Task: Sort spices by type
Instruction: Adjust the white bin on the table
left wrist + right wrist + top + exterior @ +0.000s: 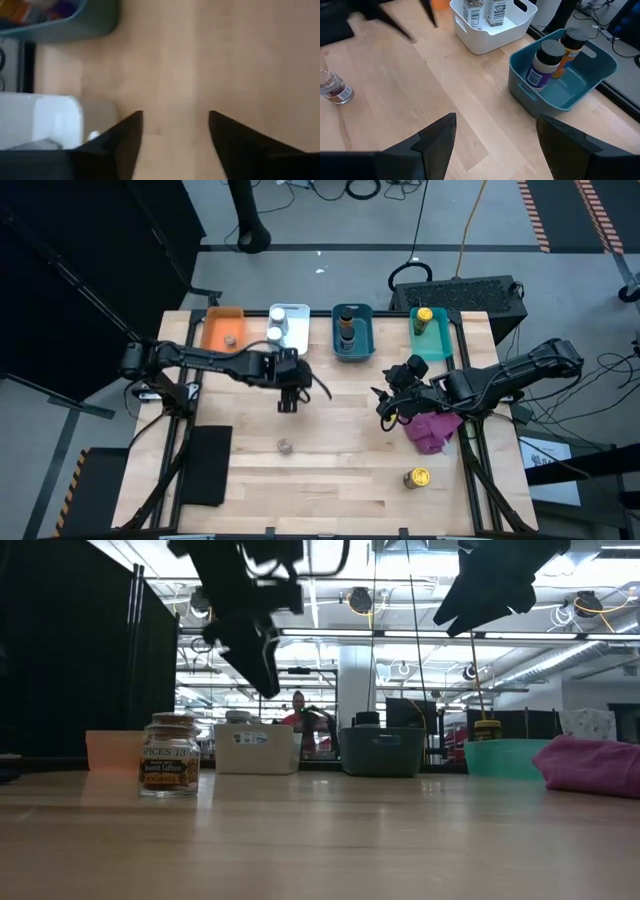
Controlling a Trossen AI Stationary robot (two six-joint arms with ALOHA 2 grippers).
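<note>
Two spice jars stand loose on the wooden table: a clear one with a brownish lid near the middle, and a yellow-lidded one near the front right. Other jars stand in the orange bin, white bin, blue bin and teal bin along the far edge. My left gripper hangs open above bare wood, just nearer than the white bin and farther than the clear jar. My right gripper is open too, raised beside the magenta cloth.
The magenta cloth lies crumpled at the right, under my right arm. A black flat pad lies at the front left. Bare wood stretches across the middle and front of the table. People show in the room beyond the table in the low view.
</note>
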